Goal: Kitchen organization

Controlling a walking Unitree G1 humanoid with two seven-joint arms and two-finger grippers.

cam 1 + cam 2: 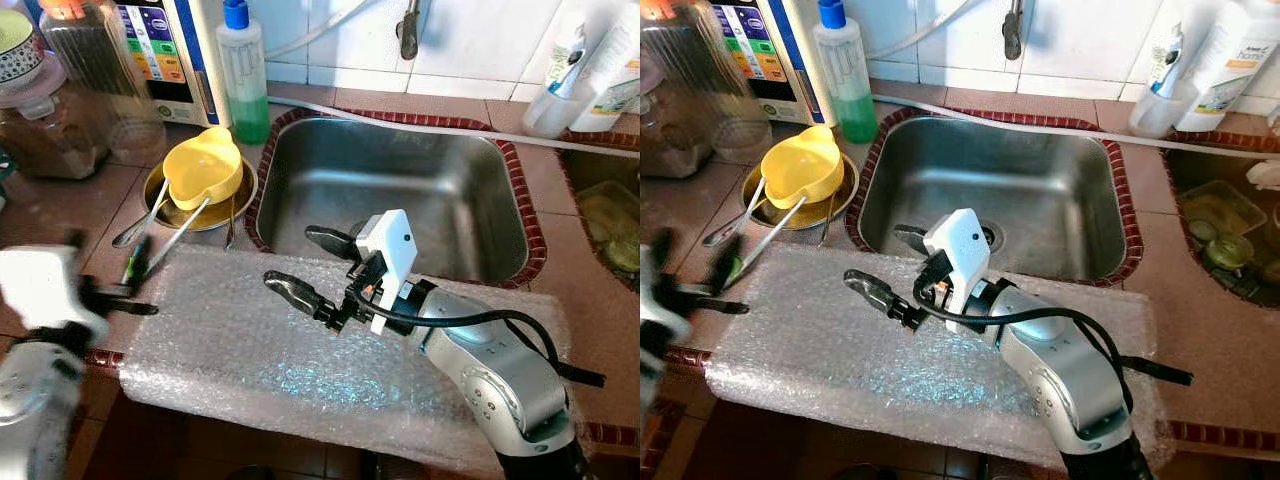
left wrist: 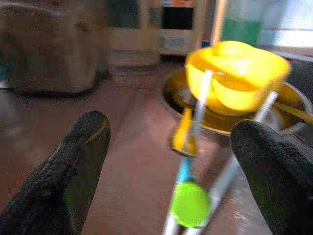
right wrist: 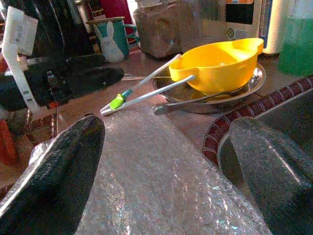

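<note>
Yellow bowl (image 1: 203, 166) sits tilted in a steel dish (image 1: 240, 203) at upper left of frame, left of the sink (image 1: 400, 190). Metal utensils (image 1: 178, 236) lean out of the dish, long axes running down-left onto the counter beside the bubble wrap (image 1: 250, 350).

Right gripper (image 1: 300, 265) hovers over the wrap by the sink edge, forearm coming from lower right, fingers apart & empty.

Left gripper (image 1: 135, 300), blurred at left edge, fingers apart, pointing at the green-tipped utensil (image 2: 190, 203). Right wrist view adds a teal mug (image 3: 117, 36) w/ rabbit.
</note>
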